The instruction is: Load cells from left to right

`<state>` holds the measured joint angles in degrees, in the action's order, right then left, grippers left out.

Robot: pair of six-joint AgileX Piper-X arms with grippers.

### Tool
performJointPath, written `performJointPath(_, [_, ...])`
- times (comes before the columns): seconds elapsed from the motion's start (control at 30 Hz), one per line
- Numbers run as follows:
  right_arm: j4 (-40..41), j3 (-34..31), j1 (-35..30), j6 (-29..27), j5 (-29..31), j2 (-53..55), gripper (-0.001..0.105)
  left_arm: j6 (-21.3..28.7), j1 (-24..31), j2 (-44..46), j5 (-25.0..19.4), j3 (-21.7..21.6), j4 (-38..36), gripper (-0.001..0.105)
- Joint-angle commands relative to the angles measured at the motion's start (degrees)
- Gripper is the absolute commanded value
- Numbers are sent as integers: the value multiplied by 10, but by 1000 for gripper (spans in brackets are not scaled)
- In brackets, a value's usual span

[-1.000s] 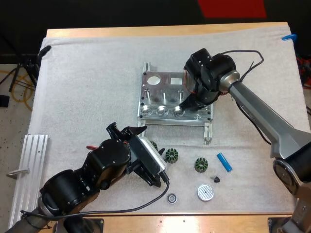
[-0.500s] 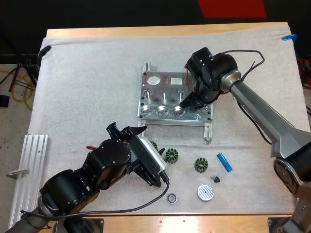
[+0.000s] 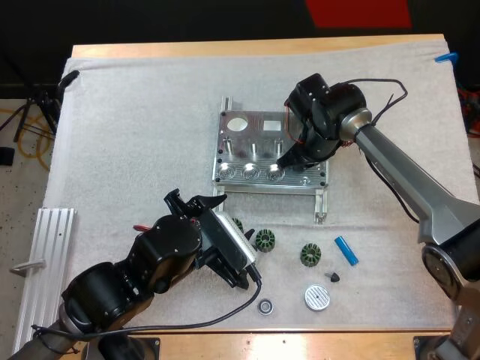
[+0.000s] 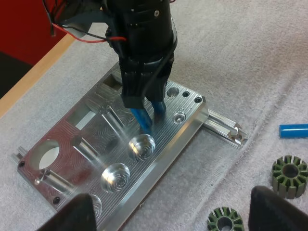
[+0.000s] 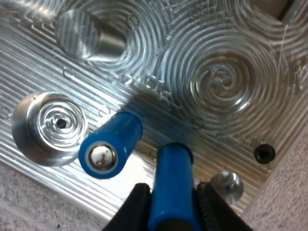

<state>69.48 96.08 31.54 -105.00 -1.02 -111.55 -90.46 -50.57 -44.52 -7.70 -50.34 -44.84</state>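
Closest to me, my left gripper [image 4: 175, 211] hangs high over the white mat [image 3: 135, 127]. Its fingers [image 4: 276, 211] stand wide apart with nothing between them. Off to its left, a long silver rail [image 3: 45, 262] lies at the mat's left edge. On the mat just to the right of the left gripper are some small parts: a tiny ring [image 3: 265, 306], a round silver cap [image 3: 317, 298], a little black cone [image 3: 334, 276] and some toothed green rings [image 3: 265, 240]. A loose blue cell [image 3: 346, 250] lies flat on the mat to the right of them, well apart from everything farther back. Farther off, in the middle of the mat, sits the metal fixture [image 3: 255, 150]. It has a row of round pockets along its near side and short posts behind them. My right gripper [image 3: 287, 161] points down at the right end of that row. Its fingers [image 5: 134, 211] squeeze a blue piece [image 5: 171, 183] from both sides. Right beside that piece is a second blue cell [image 5: 110, 144], tilted, with its shiny end up. Its other end is down at the fixture's face, next to a round pocket [image 5: 48, 125]. I cannot tell if anything holds this second cell. Beyond the mat's far side runs the wooden edge of the tabletop [image 3: 247, 46].
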Motion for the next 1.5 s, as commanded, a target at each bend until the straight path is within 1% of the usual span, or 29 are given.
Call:
performJointPath(0.0, [1,2,1,0,-26,-6,0,-10,1,4,-3,-3,1,64])
performJointPath(0.1, [-7,2,1,0,-26,-7,0,-10,1,4,-3,-3,1,64])
performJointPath(0.2, [-5,2,1,0,-13,-13,0,-10,1,4,-3,-3,1,64])
performJointPath(0.27, [1,2,1,0,24,-16,0,-10,1,4,-3,-3,1,64])
performJointPath(0.33, [5,2,1,0,37,-17,0,-10,1,4,-3,-3,1,64])
performJointPath(0.57, [14,2,1,0,41,-17,0,-10,1,4,-3,-3,1,64])
performJointPath(0.67, [13,2,1,0,65,-17,0,-10,1,4,-3,-3,1,64])
performJointPath(0.87, [13,2,1,0,86,-17,0,-10,1,4,-3,-3,1,64])
performJointPath(1.03, [13,2,1,1,80,-17,0,-10,1,4,-3,-3,1,64])
performJointPath(1.2, [10,2,1,3,34,-20,0,-10,1,4,-3,-3,1,64])
performJointPath(1.47, [-1,2,1,9,35,-37,0,-10,1,4,-3,-3,1,64])
